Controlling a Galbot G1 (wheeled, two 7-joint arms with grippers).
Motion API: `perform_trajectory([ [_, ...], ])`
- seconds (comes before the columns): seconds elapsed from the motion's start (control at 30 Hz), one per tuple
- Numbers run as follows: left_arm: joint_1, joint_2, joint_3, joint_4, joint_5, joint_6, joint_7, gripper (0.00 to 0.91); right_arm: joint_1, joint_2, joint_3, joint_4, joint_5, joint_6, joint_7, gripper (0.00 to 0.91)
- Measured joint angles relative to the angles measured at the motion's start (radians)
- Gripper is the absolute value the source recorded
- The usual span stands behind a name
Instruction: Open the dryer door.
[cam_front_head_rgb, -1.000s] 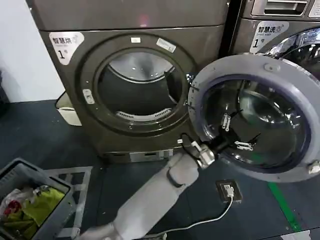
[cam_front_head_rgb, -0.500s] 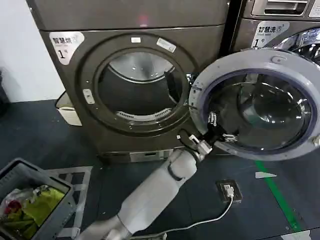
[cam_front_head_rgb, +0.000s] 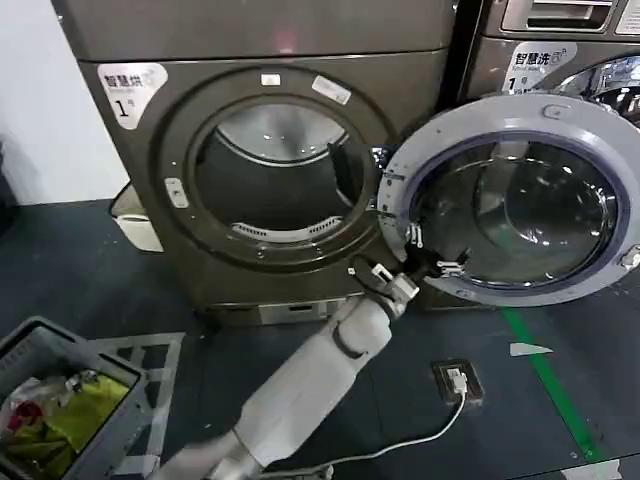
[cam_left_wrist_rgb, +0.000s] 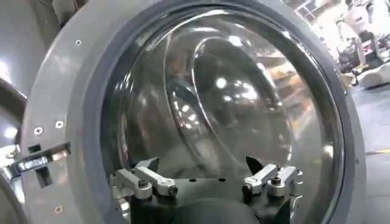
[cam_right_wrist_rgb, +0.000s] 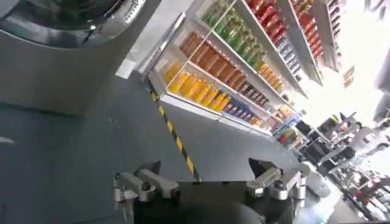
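Two front-loading machines stand side by side, both with brown metallic casings and a white label marked "1". The nearer dryer has a round port ringed by a dark gasket, opening onto a bare steel drum with a perforated strip along its lower wall. Its dryer door is swung wide on the hinge at the port's right side, and hangs in front of the second machine; the door is a pale grey circular frame around a domed, glossy glass bowl. The left arm, sheathed in smooth grey, reaches up from the lower left. The left gripper sits against the door's lower inner rim, its two metal fingers spread apart with nothing between them. The right gripper is likewise spread, pointing across dark floor toward shelves of bottles. A grey basket at lower left holds crumpled yellow-green and white cloth. One small floor socket carries a white cable.
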Motion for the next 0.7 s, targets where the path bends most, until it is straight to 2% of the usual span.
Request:
perform_trajectory([
  [0.13, 0.009, 0.000, 0.009, -0.024, -0.019, 0.001, 0.017, 0.907, 0.005, -0.007, -0.009, -0.001, 0.005, -0.021, -0.009, 0.907],
  [0.4, 0.039, 0.000, 0.044, -0.106, -0.054, 0.026, 0.024, 0.907, 0.024, -0.021, -0.028, -0.026, -0.017, -0.022, -0.013, 0.907],
  [0.57, 0.056, 0.000, 0.075, -0.192, -0.087, 0.084, 0.035, 0.907, 0.028, -0.020, -0.022, -0.023, -0.036, -0.030, -0.042, 0.907],
  [0.7, 0.078, 0.016, 0.104, -0.301, -0.130, 0.134, 0.044, 0.907, 0.037, -0.014, -0.019, -0.018, -0.038, -0.035, -0.056, 0.907],
])
